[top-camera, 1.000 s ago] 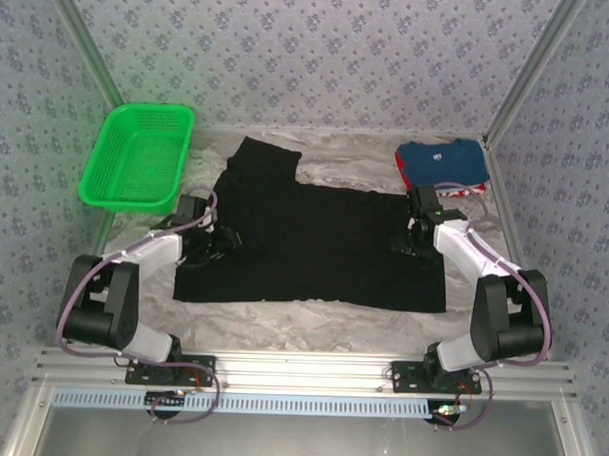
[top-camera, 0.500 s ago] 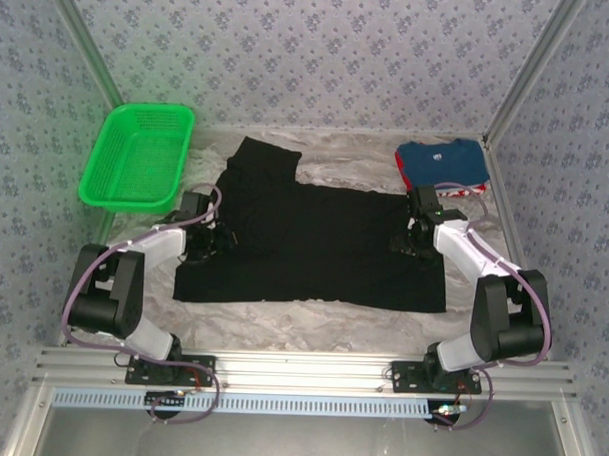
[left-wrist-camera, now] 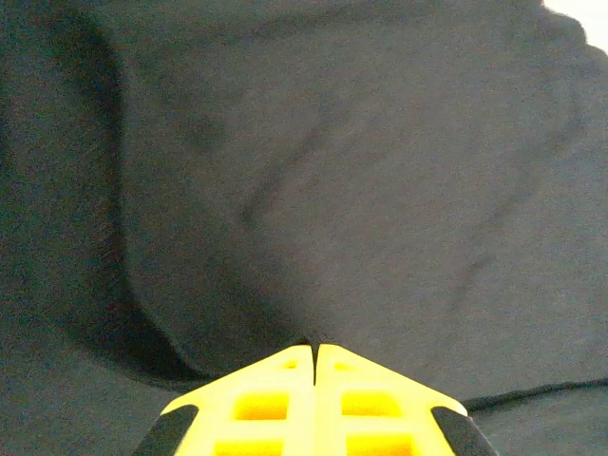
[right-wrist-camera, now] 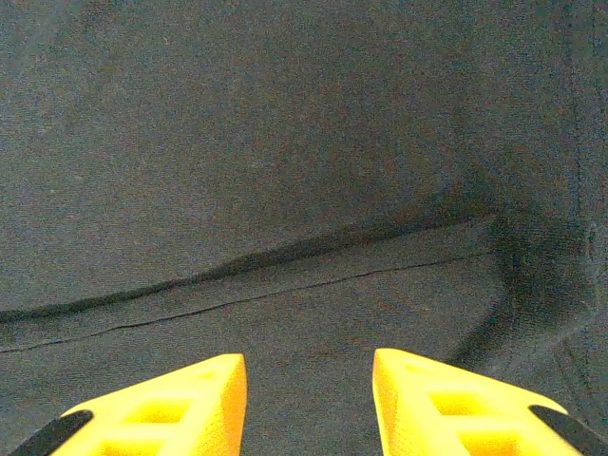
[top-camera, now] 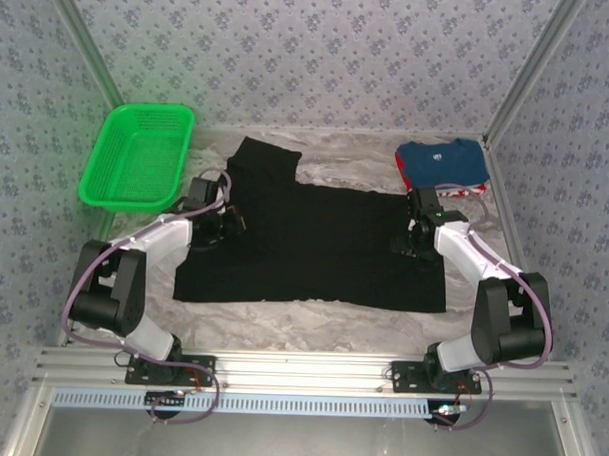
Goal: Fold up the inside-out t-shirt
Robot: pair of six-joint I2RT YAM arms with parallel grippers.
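We log the inside-out t-shirt [top-camera: 314, 238] spread flat on the table [top-camera: 312, 313], one sleeve toward the far wall. Green basket [top-camera: 137, 167] far left, folded blue shirt [top-camera: 442, 163] far right. Left gripper [left-wrist-camera: 313, 348] closed, pinching the t-shirt's left edge. Right gripper [right-wrist-camera: 309, 361] has its jaws apart over the right edge.

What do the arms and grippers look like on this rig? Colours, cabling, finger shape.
The left arm and right arm both have white link shells with bulky black joints. A lavender cable loops along each arm. The left gripper and right gripper carry yellow wedge-shaped fingers with rectangular moulded pockets and black outer edges.
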